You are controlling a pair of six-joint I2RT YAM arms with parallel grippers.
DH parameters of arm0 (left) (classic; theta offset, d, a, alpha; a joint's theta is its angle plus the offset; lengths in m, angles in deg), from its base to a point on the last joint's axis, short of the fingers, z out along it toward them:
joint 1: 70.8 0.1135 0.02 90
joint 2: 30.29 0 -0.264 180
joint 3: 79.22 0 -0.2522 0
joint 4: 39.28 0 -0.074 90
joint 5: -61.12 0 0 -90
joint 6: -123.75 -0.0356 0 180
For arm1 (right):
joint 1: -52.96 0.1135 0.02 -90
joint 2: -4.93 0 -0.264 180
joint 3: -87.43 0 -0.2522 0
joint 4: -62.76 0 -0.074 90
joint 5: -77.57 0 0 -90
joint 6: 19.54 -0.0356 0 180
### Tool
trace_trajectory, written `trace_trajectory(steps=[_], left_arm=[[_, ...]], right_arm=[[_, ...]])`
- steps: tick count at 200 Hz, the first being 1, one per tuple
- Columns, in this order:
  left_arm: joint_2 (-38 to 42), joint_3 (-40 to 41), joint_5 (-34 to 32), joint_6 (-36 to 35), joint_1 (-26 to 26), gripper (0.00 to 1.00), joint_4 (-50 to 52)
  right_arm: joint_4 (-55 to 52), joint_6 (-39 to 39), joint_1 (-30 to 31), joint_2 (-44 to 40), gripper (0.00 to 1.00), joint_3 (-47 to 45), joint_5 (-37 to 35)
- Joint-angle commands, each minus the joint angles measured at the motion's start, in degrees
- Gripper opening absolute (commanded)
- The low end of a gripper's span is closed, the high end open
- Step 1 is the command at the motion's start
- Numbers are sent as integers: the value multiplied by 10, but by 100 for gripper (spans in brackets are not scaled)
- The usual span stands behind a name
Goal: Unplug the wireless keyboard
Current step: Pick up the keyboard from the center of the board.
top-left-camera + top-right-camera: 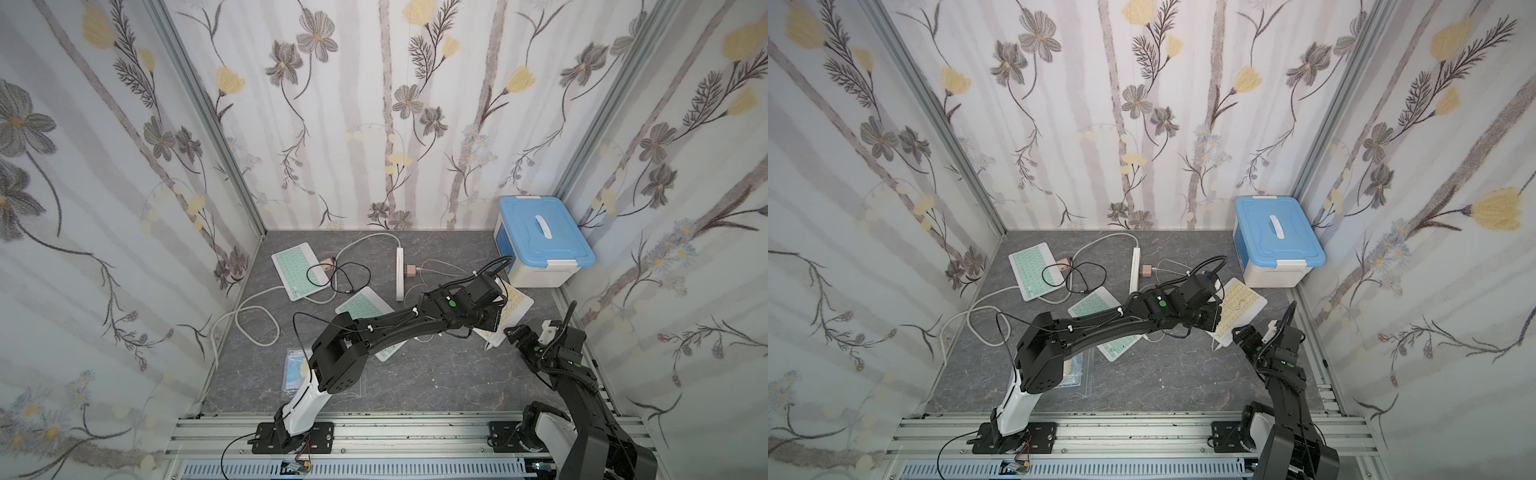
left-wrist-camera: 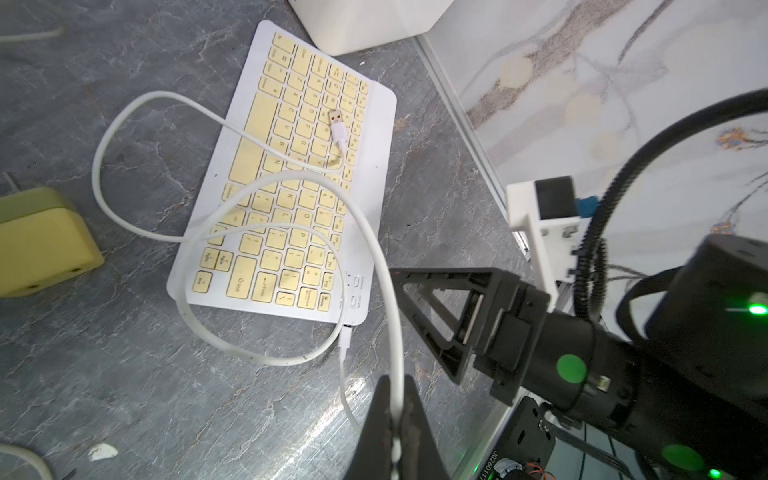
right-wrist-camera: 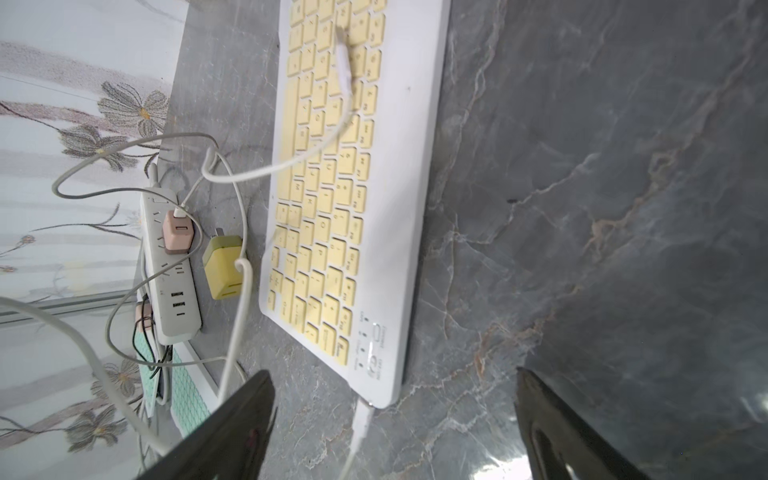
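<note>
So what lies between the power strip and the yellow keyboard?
A loose yellow charger block and a strand of white cable right beside it; the right wrist view shows this best.

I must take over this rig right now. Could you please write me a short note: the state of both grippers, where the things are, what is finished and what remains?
Left gripper: fingers shut on the white cable.
Right gripper: open, holds nothing, facing a corner of the yellow keyboard.
Done: the cable's USB end lies loose on the keys. The yellow charger lies on the table beside the power strip, not plugged in.
Left: the small plug looks still seated in that keyboard corner; pull it out.
</note>
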Motion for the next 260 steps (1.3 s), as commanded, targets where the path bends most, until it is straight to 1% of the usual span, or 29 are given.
trace_trajectory(steps=[1,23,62,81,104,128,158,188,227,251,260], left_arm=[[1,-30,35,6,1,0,-1],[-8,-65,58,8,1,0,7],[-3,-94,62,4,0,0,17],[0,-96,61,4,0,0,20],[5,-93,60,4,-1,0,21],[8,-91,62,5,-2,0,22],[6,-90,66,7,-4,0,21],[7,-89,68,8,-7,0,18],[8,-89,68,9,-8,0,17],[9,-89,69,9,-8,0,18],[11,-88,69,9,-8,0,18]], right_arm=[[65,-18,-5,17,89,-16,76],[107,-36,-5,33,88,-32,102],[192,-86,-7,59,83,-58,141],[219,-108,-8,60,78,-60,138],[263,-128,-15,60,72,-68,114],[336,-162,-26,77,70,-82,125],[394,-184,-26,95,61,-89,132],[444,-208,-26,106,55,-99,132],[501,-238,-26,135,46,-106,139],[521,-245,-26,150,37,-105,137],[530,-247,-25,156,32,-106,139]])
